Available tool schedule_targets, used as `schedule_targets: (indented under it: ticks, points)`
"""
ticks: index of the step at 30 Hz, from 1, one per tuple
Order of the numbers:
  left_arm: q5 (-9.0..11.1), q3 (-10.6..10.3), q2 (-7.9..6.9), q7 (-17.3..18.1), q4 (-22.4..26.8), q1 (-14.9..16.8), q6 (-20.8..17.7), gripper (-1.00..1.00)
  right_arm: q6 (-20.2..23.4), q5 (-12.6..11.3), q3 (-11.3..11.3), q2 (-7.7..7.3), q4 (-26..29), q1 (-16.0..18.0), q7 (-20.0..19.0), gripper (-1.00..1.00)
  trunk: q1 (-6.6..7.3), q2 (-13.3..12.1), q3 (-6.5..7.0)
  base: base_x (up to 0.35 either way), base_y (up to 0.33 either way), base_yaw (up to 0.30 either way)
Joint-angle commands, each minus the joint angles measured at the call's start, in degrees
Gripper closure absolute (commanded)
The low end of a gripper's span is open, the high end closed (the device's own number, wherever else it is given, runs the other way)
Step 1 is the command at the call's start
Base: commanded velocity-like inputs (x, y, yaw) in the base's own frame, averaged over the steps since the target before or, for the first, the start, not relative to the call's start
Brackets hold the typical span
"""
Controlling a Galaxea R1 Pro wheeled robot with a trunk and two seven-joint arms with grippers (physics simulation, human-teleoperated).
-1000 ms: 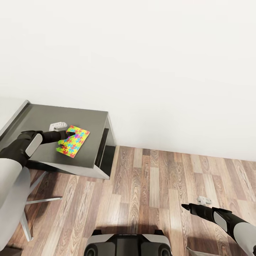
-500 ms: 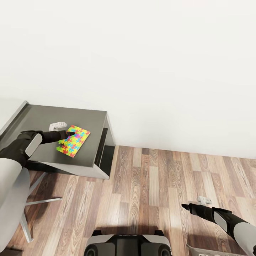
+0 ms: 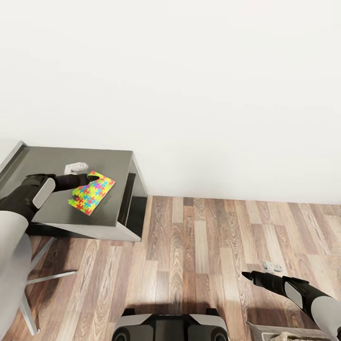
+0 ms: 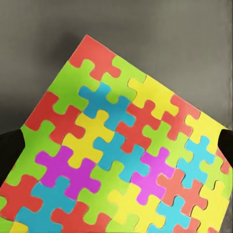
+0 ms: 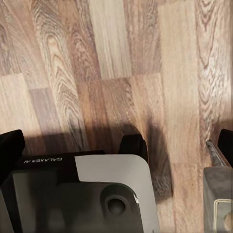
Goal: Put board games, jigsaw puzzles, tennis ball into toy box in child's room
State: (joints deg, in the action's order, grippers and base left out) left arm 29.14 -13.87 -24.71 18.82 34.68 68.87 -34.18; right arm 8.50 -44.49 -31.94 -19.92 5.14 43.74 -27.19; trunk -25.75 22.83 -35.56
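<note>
A jigsaw puzzle (image 3: 92, 192), a thin board of bright interlocking pieces, hangs tilted just above the dark grey cabinet section of the table (image 3: 52, 208). My left gripper's fingers stand wide apart, at opposite sides of it. In the left wrist view the puzzle (image 4: 121, 145) spans the gap between both fingertips and casts a shadow on the grey top. My right gripper (image 3: 245, 274) hovers low over the wood floor at the right, open and holding nothing. A pale grey rim (image 3: 293, 331) at the lower right corner may be the toy box.
A white wall (image 3: 213, 94) rises behind the cabinet and floor. Metal chair legs (image 3: 47, 274) stand at the left beside the cabinet. Wood-plank floor (image 3: 199, 246) stretches to the right. My own base (image 5: 82, 194) lies below the right gripper, beside a grey bin wall (image 5: 216, 194).
The whole view has swung to the right, so the cabinet now sits further left in the picture. Both arms hold the same pose, and the puzzle stays at the left gripper.
</note>
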Motion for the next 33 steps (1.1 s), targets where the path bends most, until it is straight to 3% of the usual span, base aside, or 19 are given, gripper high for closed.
schedule_targets:
  ticks: [1, 33]
  points:
    - [0.2, -0.2, -0.11, 0.1, 0.0, 0.0, -0.2, -1.00, 0.4, -0.6, -0.3, -0.03, 0.0, 0.0, -0.1, -1.00, -0.03, 0.1, -0.05, 0.000, 0.000, -0.082]
    - [0.3, 0.1, -0.41, 0.3, 0.1, 0.0, -0.2, -1.00, 0.4, -0.6, -0.3, -0.03, 0.0, 0.0, -0.1, -1.00, -0.03, 0.1, 0.01, -0.010, 0.000, -0.007]
